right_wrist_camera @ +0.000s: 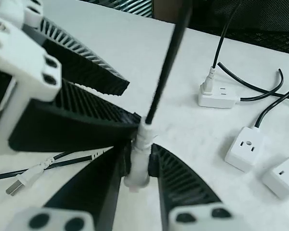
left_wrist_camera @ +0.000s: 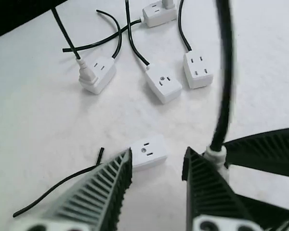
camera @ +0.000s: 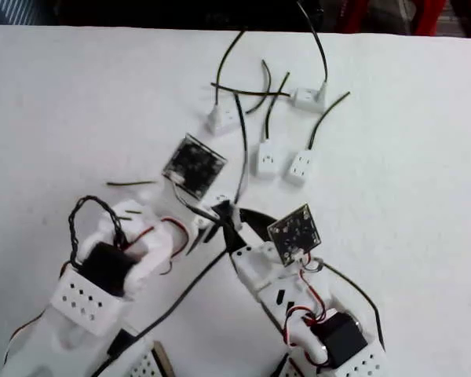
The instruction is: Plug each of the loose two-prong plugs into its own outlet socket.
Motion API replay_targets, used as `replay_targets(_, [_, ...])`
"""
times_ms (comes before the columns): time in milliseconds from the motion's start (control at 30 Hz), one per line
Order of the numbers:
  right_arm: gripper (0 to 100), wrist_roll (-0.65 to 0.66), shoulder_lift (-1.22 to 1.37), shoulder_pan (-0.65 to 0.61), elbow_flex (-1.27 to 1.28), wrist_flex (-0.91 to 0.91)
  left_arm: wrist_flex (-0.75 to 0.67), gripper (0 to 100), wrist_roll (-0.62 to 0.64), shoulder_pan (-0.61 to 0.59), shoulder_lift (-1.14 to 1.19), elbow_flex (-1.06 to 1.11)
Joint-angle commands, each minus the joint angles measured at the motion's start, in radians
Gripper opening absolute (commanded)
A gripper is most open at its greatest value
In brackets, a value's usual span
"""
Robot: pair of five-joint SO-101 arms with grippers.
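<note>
Near the middle of the surface [camera: 63,94], the 2 tools meet tip to tip. The right tool [right_wrist_camera: 136,163] is closed on a white plug [right_wrist_camera: 142,137], whose black cord [right_wrist_camera: 166,62] rises from it. The left tool [left_wrist_camera: 156,178] gapes wide, gripping nothing; a loose socket [left_wrist_camera: 147,151] lies just beside 1 fingertip. In the high view, 2 plugged sockets [camera: 222,118] and 2 empty sockets [camera: 267,157] lie toward 12 and 1 o'clock of the tools.

The plug [right_wrist_camera: 143,137] clamped in the right gripper [right_wrist_camera: 140,151] sits deep between the fingers [right_wrist_camera: 101,192], so its prongs cannot be made out. Its cord [right_wrist_camera: 166,62] blurs and runs off the picture's edge. One finger [left_wrist_camera: 106,187] of the left gripper [left_wrist_camera: 158,156] covers a corner of the socket [left_wrist_camera: 149,150].
</note>
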Motion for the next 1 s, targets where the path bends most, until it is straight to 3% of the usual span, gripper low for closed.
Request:
replay_targets(0, [1.7, -0.002, 0.004, -0.024, -0.008, -0.001, 0.005, 19, 0.003, 0.097, -0.021, -0.046])
replay_targets(233, [1.7, -0.002, 0.001, 0.016, -0.008, -0.004, 0.003, 19, 0.003, 0.094, -0.021, -0.048])
replay_targets(467, [1.7, -0.020, 0.002, 0.323, -0.009, -0.156, -0.100, 20, 0.012, -0.111, -0.010, -0.046])
replay_targets(567, [1.7, -0.114, 0.004, 0.456, -0.009, -0.240, -0.155, 20, 0.011, -0.163, 0.036, -0.052])
replay_targets(800, [1.7, -0.265, 0.004, 0.687, -0.008, -0.344, -0.222, 22, 0.012, -0.173, 0.429, -0.215])
replay_targets(967, [1.7, -0.324, 0.004, 0.756, -0.008, -0.352, -0.193, 22, 0.089, -0.147, 0.763, -0.456])
